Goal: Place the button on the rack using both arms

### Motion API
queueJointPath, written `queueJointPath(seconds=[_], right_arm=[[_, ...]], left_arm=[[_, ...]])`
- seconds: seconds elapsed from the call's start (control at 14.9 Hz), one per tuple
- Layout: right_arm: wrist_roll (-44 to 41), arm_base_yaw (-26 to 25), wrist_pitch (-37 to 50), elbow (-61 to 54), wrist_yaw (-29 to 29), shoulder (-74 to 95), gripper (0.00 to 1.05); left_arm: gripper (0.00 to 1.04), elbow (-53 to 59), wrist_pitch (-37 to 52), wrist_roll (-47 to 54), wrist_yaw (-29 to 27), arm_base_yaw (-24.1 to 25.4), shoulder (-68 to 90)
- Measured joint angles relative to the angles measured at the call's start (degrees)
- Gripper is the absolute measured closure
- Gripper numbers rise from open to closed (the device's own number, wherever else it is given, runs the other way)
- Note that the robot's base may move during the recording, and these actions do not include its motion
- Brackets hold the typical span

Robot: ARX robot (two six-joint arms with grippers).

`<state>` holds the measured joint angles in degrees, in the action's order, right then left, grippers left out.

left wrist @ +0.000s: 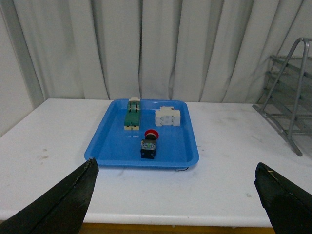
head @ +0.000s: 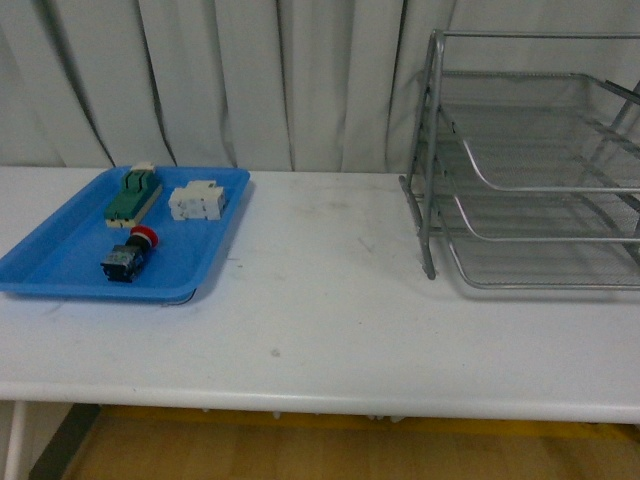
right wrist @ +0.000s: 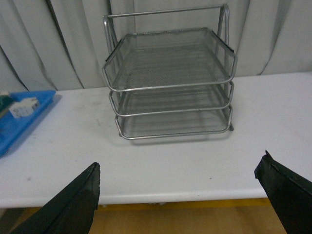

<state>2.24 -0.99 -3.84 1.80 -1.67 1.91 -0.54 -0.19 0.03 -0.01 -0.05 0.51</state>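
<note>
A small push-button switch with a red mushroom cap and black-and-blue body (head: 128,255) lies on its side in a flat blue plastic tray (head: 60,262), close to the tray's near edge, with the cap pointing toward the far edge. Beyond it in the same tray, a green-and-cream oblong component (head: 133,195) lies near the far edge, with a white block component (head: 197,201) just beside it toward the far right corner. The tray sits at the left end of a white table (head: 320,310). A silver three-tier wire-mesh rack (head: 530,180) stands at the right end, well apart from the tray.

In the left wrist view, the left gripper (left wrist: 175,165) has its jaws spread wide and holds nothing. The button (left wrist: 149,144) lies ahead of it, in line with the gap between its black fingers (left wrist: 63,204) but well clear of them. The right gripper (right wrist: 180,163) is likewise spread wide and empty, facing the open fronts of the rack (right wrist: 170,83).
</note>
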Motion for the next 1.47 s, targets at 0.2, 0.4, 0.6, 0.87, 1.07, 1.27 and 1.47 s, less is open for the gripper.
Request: queueJointPath(seconds=[0.2, 0.4, 0.6, 0.87, 1.07, 1.27, 1.47], right_arm=[[8.33, -10.80, 24.76, 6.56, -5.66, 31.91, 0.06], [11.89, -12.52, 44.68, 21.53, -2.05, 65.31, 0.06], [28.50, -13.73, 47.76, 34.64, -4.52, 86.88, 0.06], [65.33, -11.96, 70.12, 31.61, -11.23, 99.25, 0.06], [77.81, -10.93, 77.61, 29.92, -11.28, 104.56, 0.06], [80.85, -10.54, 77.66, 29.75, -11.10, 106.16, 0.06], [87.82, -10.49, 77.33, 28.68, -10.27, 114.46, 0.06]], left_arm=[[0.07, 0.00, -0.02, -0.02, 0.00, 0.00, 0.00], [0.07, 0.00, 0.00, 0.00, 0.02, 0.00, 0.00], [0.07, 0.00, 0.00, 0.00, 0.02, 0.00, 0.00], [0.07, 0.00, 0.00, 0.00, 0.02, 0.00, 0.00], [0.07, 0.00, 0.00, 0.00, 0.00, 0.00, 0.00], [0.07, 0.00, -0.02, -0.02, 0.00, 0.00, 0.00], [0.07, 0.00, 0.00, 0.00, 0.00, 0.00, 0.00]])
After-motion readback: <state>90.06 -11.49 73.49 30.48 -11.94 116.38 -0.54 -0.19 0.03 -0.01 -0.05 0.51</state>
